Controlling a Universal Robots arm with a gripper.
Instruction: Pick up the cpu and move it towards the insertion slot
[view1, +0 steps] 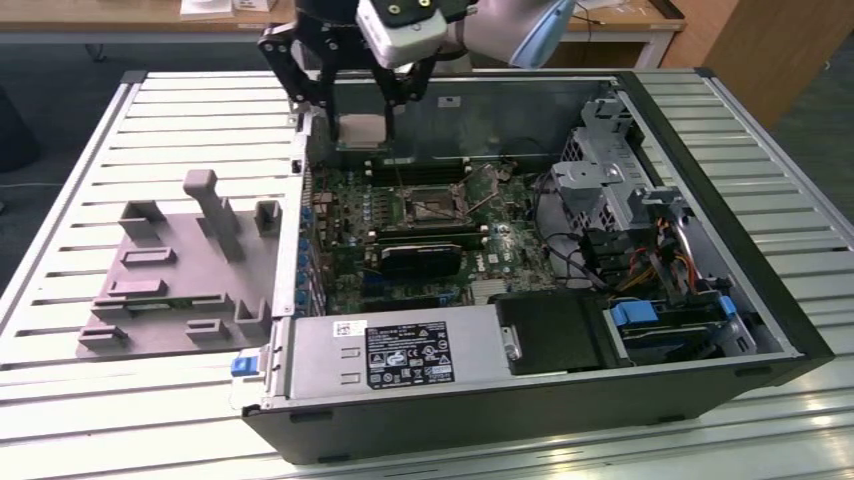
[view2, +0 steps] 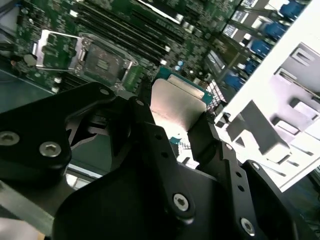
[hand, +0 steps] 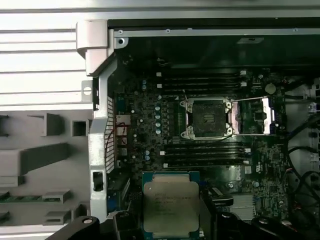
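Observation:
In the exterior view my gripper (view1: 360, 122) hangs over the back corner of the open computer case (view1: 534, 400), on the exterior view's left. It is shut on the cpu (view1: 363, 131), a flat square chip with a silver top. Both wrist views show the cpu (view2: 177, 102) (hand: 170, 206) pinched between the black fingers (view2: 202, 137). The insertion slot (view1: 430, 205) (hand: 207, 118) (view2: 102, 60) lies on the green motherboard with its metal frame swung open and its dark centre bare. The held chip is above the board, off to one side of the slot and not over it.
A grey fixture plate (view1: 174, 270) with upright blocks lies on the slatted table (view1: 747, 440) beside the case. Inside the case are a silver power supply (view1: 387, 355), a black finned block (view1: 420, 258), a drive cage (view1: 627, 190) with cables, and long memory slots (hand: 205, 152) flanking the socket.

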